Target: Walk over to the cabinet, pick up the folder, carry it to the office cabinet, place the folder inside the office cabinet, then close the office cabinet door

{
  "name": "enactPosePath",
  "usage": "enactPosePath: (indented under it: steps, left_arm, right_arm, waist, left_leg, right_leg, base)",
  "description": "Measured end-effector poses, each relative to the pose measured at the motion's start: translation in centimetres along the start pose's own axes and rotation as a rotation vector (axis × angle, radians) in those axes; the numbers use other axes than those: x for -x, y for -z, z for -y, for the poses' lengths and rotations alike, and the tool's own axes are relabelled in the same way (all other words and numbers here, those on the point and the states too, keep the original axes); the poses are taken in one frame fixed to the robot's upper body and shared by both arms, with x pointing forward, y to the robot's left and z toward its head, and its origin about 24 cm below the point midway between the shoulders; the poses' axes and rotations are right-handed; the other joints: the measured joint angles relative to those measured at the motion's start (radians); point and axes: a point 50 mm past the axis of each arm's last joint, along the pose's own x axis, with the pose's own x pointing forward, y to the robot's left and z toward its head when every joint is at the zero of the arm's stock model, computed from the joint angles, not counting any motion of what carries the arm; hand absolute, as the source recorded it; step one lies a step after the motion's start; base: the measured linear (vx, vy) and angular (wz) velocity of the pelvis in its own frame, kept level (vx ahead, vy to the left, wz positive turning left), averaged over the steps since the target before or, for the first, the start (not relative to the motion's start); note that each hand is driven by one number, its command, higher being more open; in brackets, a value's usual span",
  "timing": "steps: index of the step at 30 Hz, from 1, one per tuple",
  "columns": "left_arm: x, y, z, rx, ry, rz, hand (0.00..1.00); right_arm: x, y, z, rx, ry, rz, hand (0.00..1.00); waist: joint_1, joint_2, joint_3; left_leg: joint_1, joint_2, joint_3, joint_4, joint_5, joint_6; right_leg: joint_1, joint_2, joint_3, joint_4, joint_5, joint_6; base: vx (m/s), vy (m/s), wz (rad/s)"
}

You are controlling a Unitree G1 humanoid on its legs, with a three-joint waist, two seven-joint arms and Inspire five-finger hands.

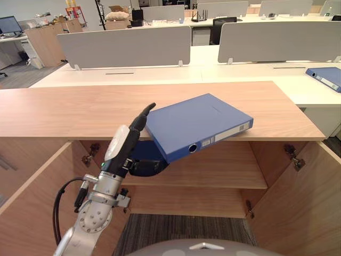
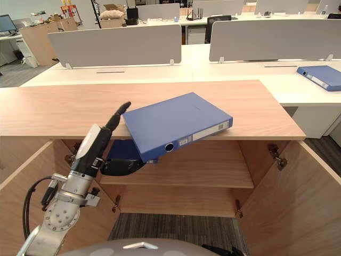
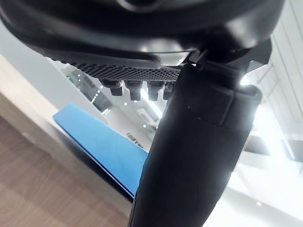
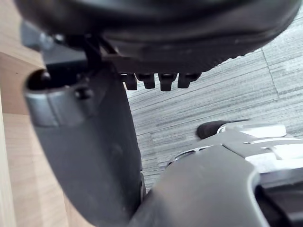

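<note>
folder showing solid blue, white label on spine | cabinet showing light wood grain | left hand showing black, white cover on its back | dividers showing plain grey | carpet showing grey with fine stripes | desks showing cream-white | far folder showing blue too

A blue folder is seen dead centre, tilted, with its near end hanging out past the front edge of the wooden cabinet top. It's met at its 8 o'clock corner by the open left hand, fingers raised beside its edge. Whether the far end is resting on the top can't really be told. Lower down, the doors are swung open at 8 and 4 o'clock, with a shelf shown between. A second folder is parked on the white desk at 2 o'clock, and grey dividers are stood up at 12.
</note>
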Motion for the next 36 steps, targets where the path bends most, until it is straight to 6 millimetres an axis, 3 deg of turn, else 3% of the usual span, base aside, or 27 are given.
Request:
enactPosePath:
  steps: [14,31,32,36]
  left_arm:
    - [0.3,0.2,1.9,-0.103,0.087,0.001,1.0]
    - [0.0,-0.9,3.7,-0.068,0.015,0.024,1.0]
    - [0.0,-1.0,3.8,-0.058,0.006,0.022,0.0]
    - [-0.1,-1.0,3.8,-0.073,-0.012,0.025,0.0]
  right_arm:
    - [0.0,-0.1,-0.1,-0.001,0.003,0.004,1.0]
    - [0.0,-0.1,-0.1,0.009,0.014,0.005,1.0]
    - [0.0,-0.2,-0.2,0.011,0.014,0.006,1.0]
    - [0.0,-0.2,-0.2,0.01,0.015,0.007,1.0]
  waist:
    - [-0.003,-0.015,0.017]
    - [-0.006,-0.018,0.027]
    - [-0.007,-0.019,0.028]
    - [-0.009,-0.018,0.029]
  left_leg:
    - [-0.002,-0.001,-0.005,0.0,-0.004,0.0]
    - [-0.006,-0.001,-0.005,-0.001,-0.01,-0.005]
    - [-0.006,-0.001,-0.005,-0.001,-0.01,-0.005]
    - [-0.006,-0.001,-0.005,-0.001,-0.011,-0.006]
  right_leg:
    - [0.001,0.0,0.0,-0.014,0.002,-0.002]
    - [0.002,0.0,0.001,-0.025,0.003,-0.001]
    - [0.002,0.0,0.001,-0.026,0.003,-0.001]
    - [0.003,0.0,0.002,-0.029,0.004,-0.002]
  base:
    - [0.0,0.0,0.0]
    - [0.0,0.0,0.0]
    - [0.0,0.0,0.0]
    - [0.0,0.0,0.0]
